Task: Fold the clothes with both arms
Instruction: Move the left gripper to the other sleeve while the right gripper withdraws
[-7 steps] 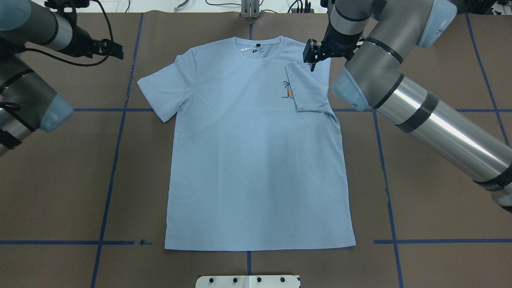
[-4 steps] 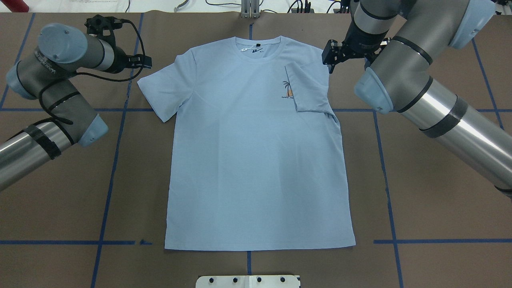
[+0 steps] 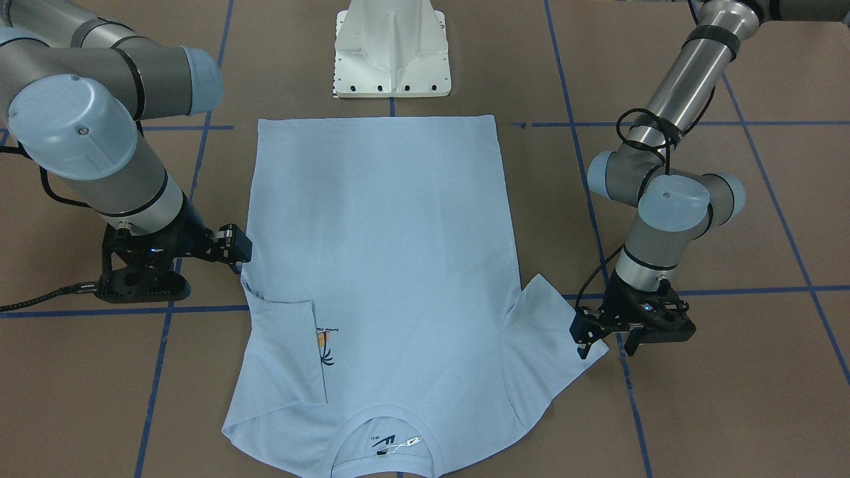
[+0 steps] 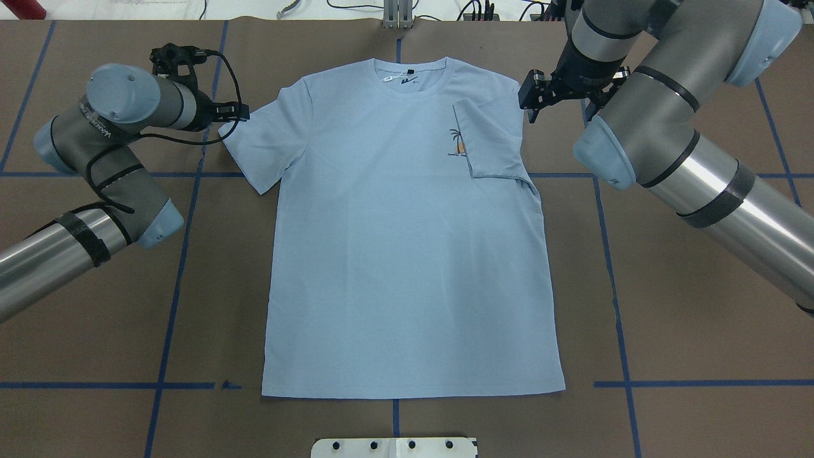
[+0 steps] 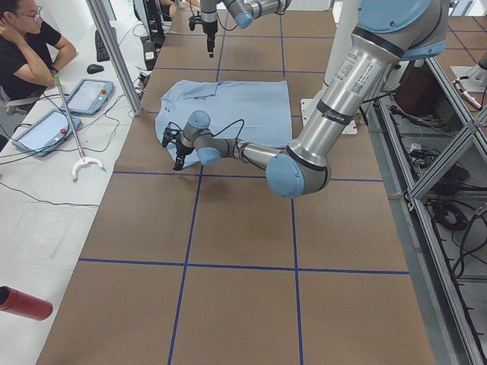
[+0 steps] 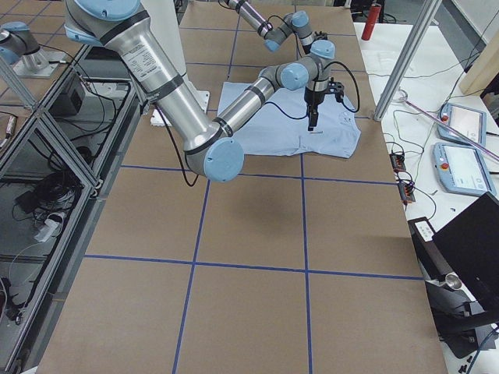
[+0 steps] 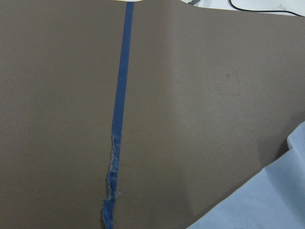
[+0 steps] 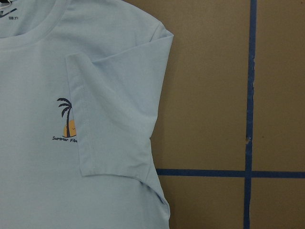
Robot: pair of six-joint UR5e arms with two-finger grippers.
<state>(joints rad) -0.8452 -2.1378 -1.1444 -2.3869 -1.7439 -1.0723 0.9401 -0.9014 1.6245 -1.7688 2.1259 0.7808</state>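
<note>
The T-shirt (image 4: 407, 254) lies flat on the worktop (image 4: 668, 318), with the sleeve beside the right pincer (image 4: 530, 108) folded in. The left pincer (image 3: 605, 345) seems spread at the other sleeve's tip. I cannot tell the right one's gap.

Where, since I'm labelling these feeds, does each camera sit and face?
Front-facing: across the table, facing the base; left arm at right, right arm at left.
Overhead: behind the base, looking down; both arms.
Exterior left: table end, left arm nearest.
Exterior right: opposite end, right arm nearest.
Left wrist: down at tape; no arm.
Right wrist: down at T-shirt; no arm.
Shared: both wrists see the T-shirt.
</note>
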